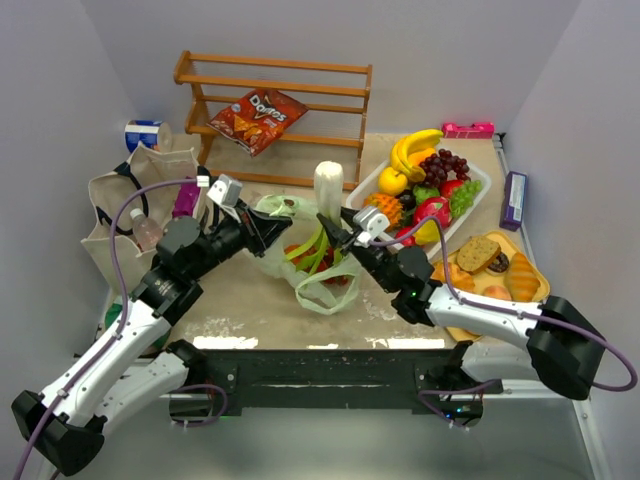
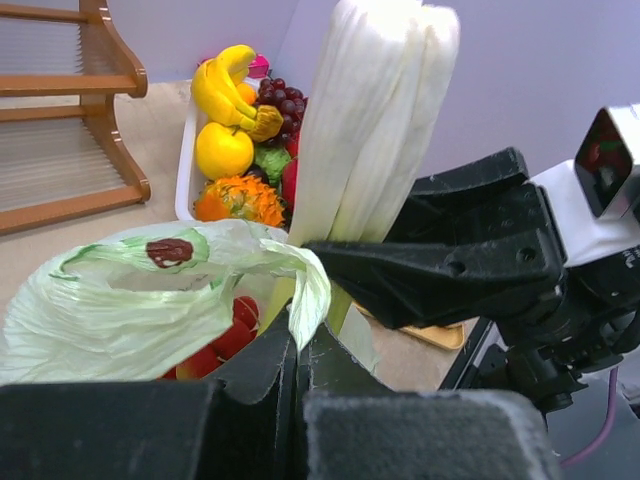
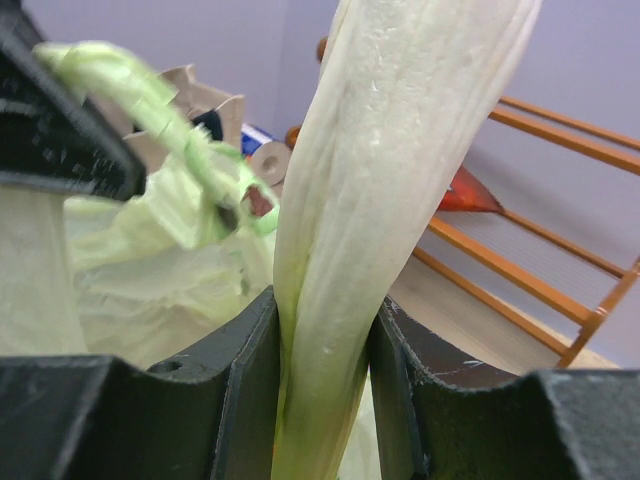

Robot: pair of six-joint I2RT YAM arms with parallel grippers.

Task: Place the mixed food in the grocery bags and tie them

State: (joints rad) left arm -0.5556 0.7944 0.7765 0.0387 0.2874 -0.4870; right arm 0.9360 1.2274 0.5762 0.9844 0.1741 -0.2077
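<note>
We find the left gripper (image 1: 270,230) with its fingers closed flat on the rim of the pale green plastic bag (image 1: 272,258), which sits at mid-table between the two arms. We judge that this pinch lifts the thin film so that the bag mouth opens toward the other arm. The right gripper (image 1: 332,228) is clamped on the lower shaft of one long white stalk vegetable (image 1: 328,185). The stalk is held upright, with its top well above the bag. We judge that the low grip and vertical attitude let the green end enter the opening first. The right wrist view shows the stalk squeezed between both pads (image 3: 250,370). Red and green items show through the film, but we cannot count them reliably from these views. We count two bags: the green one and a beige tote (image 1: 110,225) at the left, just beside the left arm. The tote holds one clear water bottle (image 1: 145,230) and one purple packet (image 1: 186,198). One red snack packet (image 1: 257,118) lies on the wooden rack (image 1: 290,66) at the back. Two trays stand at the right. The white tray (image 1: 484,180) carries fruit, including one bunch of bananas (image 1: 415,150). The yellow tray (image 1: 543,268) carries baked goods. Neither bag is tied, so we judge that loading is under way.
</note>
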